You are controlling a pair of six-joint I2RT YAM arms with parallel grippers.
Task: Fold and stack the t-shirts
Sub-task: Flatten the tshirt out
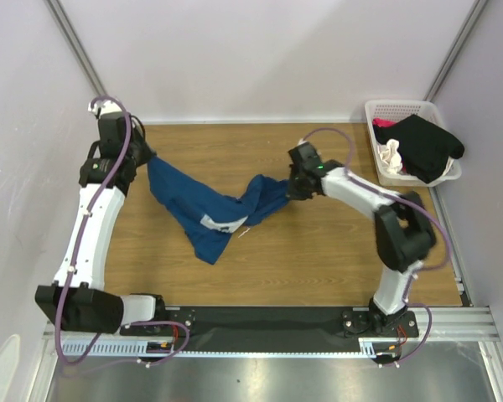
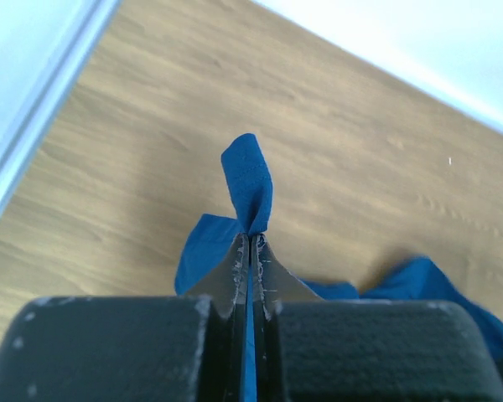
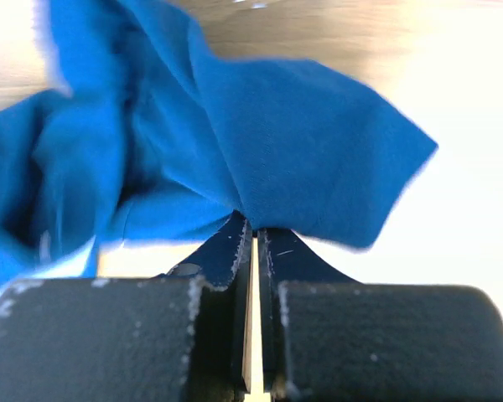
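The dark blue t-shirt (image 1: 203, 209) hangs crumpled between my two grippers over the middle of the wooden table (image 1: 318, 260), a white bit of its print showing at its lower part. My left gripper (image 1: 144, 157) is shut on the shirt's left end; in the left wrist view a blue cloth tip (image 2: 248, 188) sticks out past the closed fingertips (image 2: 251, 237). My right gripper (image 1: 290, 189) is shut on the shirt's right end; in the right wrist view the blue cloth (image 3: 260, 142) bunches right at the jaw tips (image 3: 253, 224). A black t-shirt (image 1: 426, 146), with pink and cream-white cloth, lies in the basket.
A white plastic lattice basket (image 1: 386, 110) stands at the back right corner of the table. White walls close the back and both sides. A black rail (image 1: 260, 318) runs along the near edge by the arm bases.
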